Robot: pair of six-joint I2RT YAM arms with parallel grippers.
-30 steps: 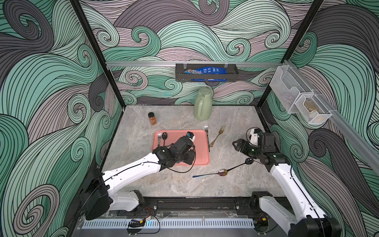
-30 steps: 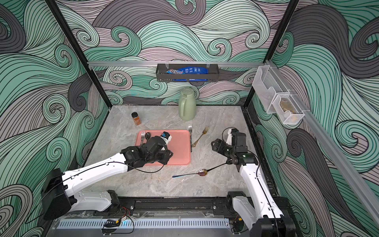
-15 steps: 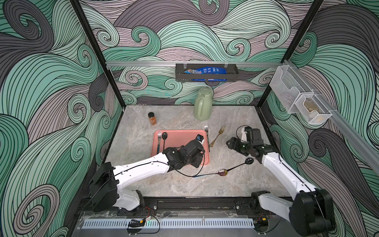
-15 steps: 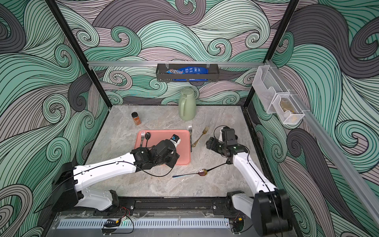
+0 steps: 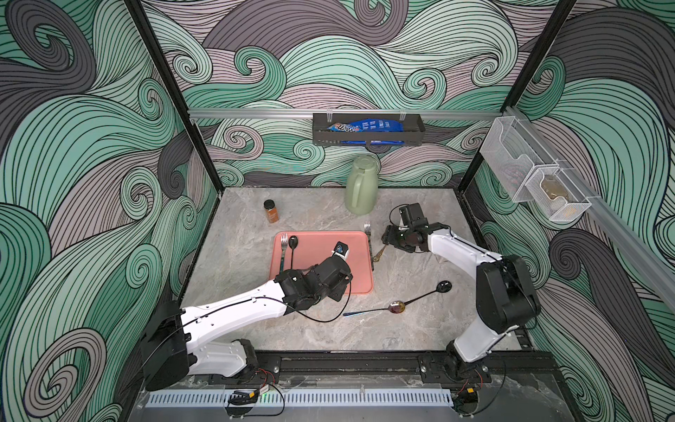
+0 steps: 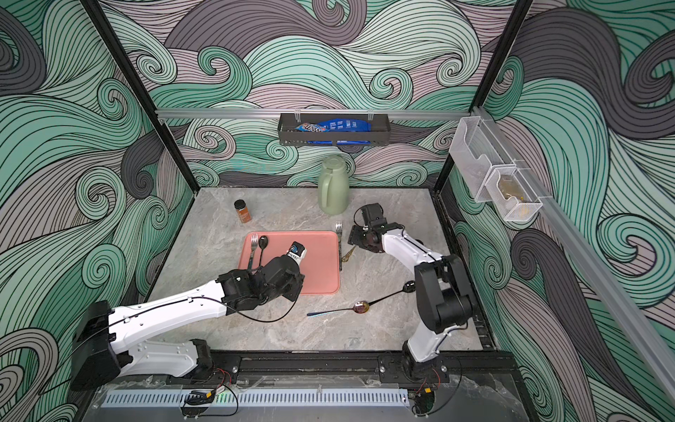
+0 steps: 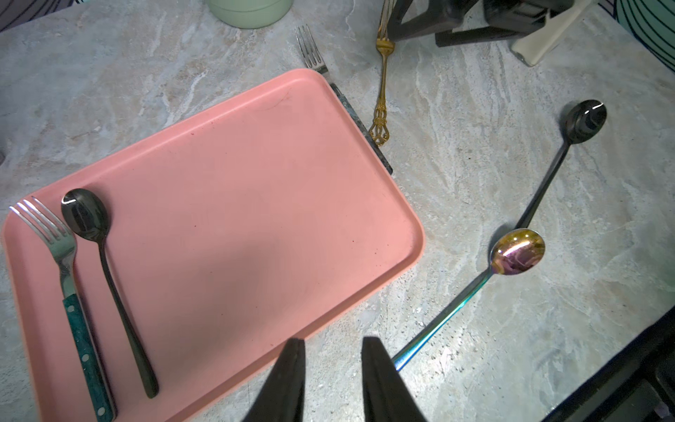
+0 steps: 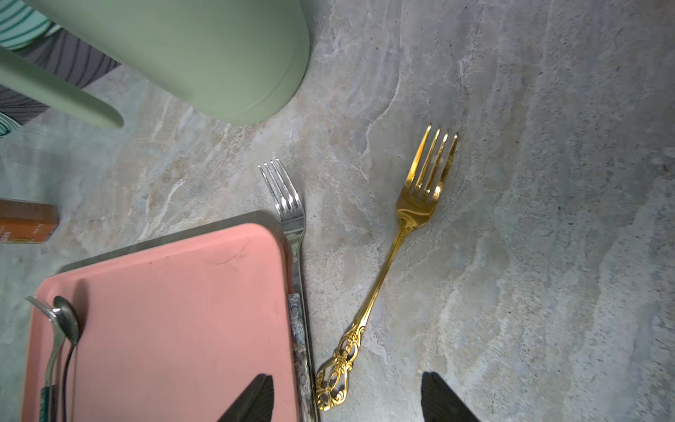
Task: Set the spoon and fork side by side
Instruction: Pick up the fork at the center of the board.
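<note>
The table [image 5: 328, 339] is bare at the front and left. The left arm [image 5: 237, 310] has slid only a little, toward the near edge of the tray [image 5: 317, 248]. The right arm [image 5: 460, 252] has left the table's right edge and reached in over the gold fork [image 8: 416, 204]. The tray has stayed put — most of it is bare. The jug [image 5: 361, 190] stands at the back.

The left gripper [image 7: 332, 343] hangs over the tray's near edge, jaws a little apart with nothing between them. The right gripper [image 8: 347, 378] is spread wide, one jaw over the tray's rim and one over bare table. The gold fork's curly end lies between them, not pinched.

The green fork [image 7: 64, 263] and small spoon [image 7: 86, 219] lie side by side at the tray's left edge. The grey fork [image 8: 288, 204] lies tight along the tray's right edge — the gold fork's curly end is just beside it. Right of the gold fork the table is bare. The long spoon [image 7: 584, 120] lies with its handle tip against the bowl of the rainbow spoon [image 7: 517, 252], front right.
</note>
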